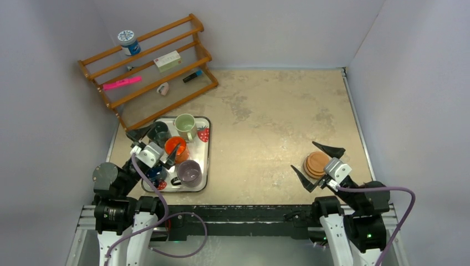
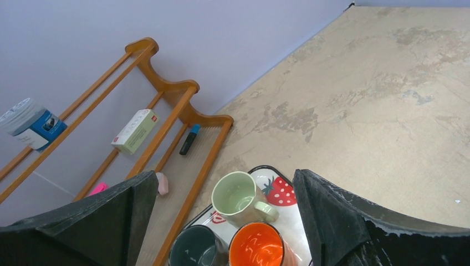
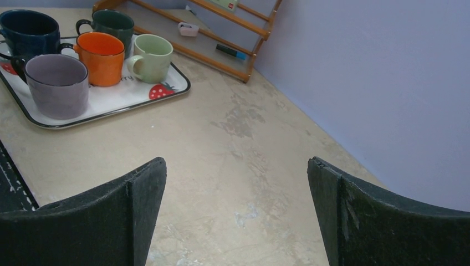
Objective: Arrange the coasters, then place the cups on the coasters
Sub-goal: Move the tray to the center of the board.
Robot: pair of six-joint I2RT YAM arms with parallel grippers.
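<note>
The step in hand, as I judge it, is the first one. The coasters (image 1: 317,164) sit in a single stack on the desk (image 1: 266,116), with none laid out yet. In the top view the stack lies directly between the two fingers of the right jaws, which stand wide and hold nothing. The right wrist view shows only bare desk ahead of and between those fingers, so the stack is below its field and I cannot tell how high the jaws hang over it. To do this well, the right jaws should come straight down with the stack centred. They should close on the top disc alone, not the pile, and carry it to open desk ahead of them, leaving room between spots for a handle. The discs are thin, so a shallow edge grip may drag the one beneath. The left jaws are also wide and empty, above the tray (image 1: 204,166) where the cups (image 3: 101,55) crowd together. The pale green cup (image 2: 239,198), dark grey-green cup (image 2: 195,249) and orange cup (image 2: 258,246) sit between and just ahead of its fingers. The purple-grey cup (image 1: 189,172) and dark blue cup (image 3: 25,33) lie behind them. The cups are best left alone until discs are down.
</note>
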